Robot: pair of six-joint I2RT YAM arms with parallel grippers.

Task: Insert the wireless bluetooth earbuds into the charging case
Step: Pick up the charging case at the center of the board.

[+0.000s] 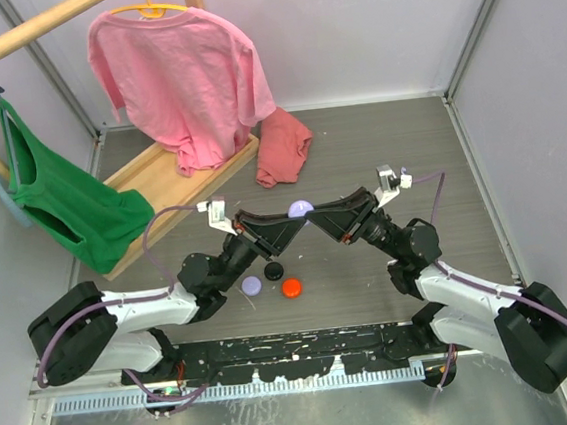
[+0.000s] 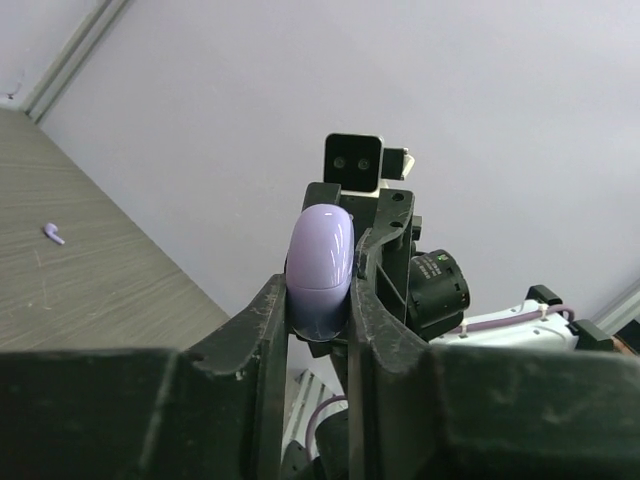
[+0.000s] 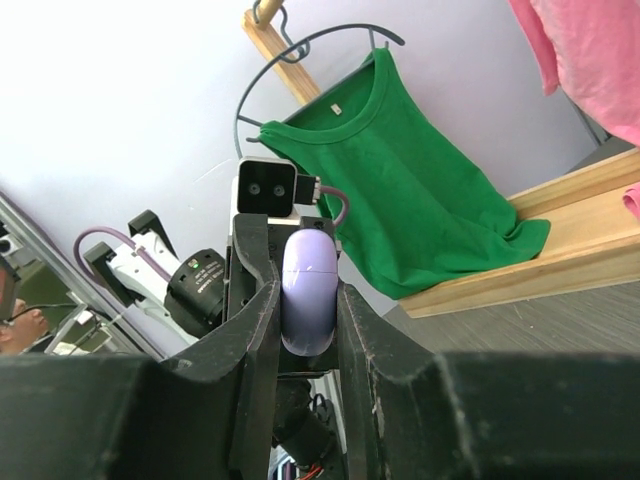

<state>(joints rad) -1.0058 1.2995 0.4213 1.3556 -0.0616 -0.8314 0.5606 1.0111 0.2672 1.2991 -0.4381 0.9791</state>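
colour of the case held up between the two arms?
Lavender, glossy. The case shows best in the left wrist view.

The top camera looked steeply down from high above the near edge, taking in the whole table [image 1: 378, 153]. Each wrist camera sat close behind its own claw, the left claw [image 2: 320, 285] and the right claw [image 3: 308, 300], tilted upward and facing the other. All three views shared the lavender case [image 1: 300, 209].

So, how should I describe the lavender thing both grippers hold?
Look above the middle of the table: the left gripper and right gripper meet there, pinching a glossy lavender case. Unlike the lavender puck below, it is oval and held aloft.
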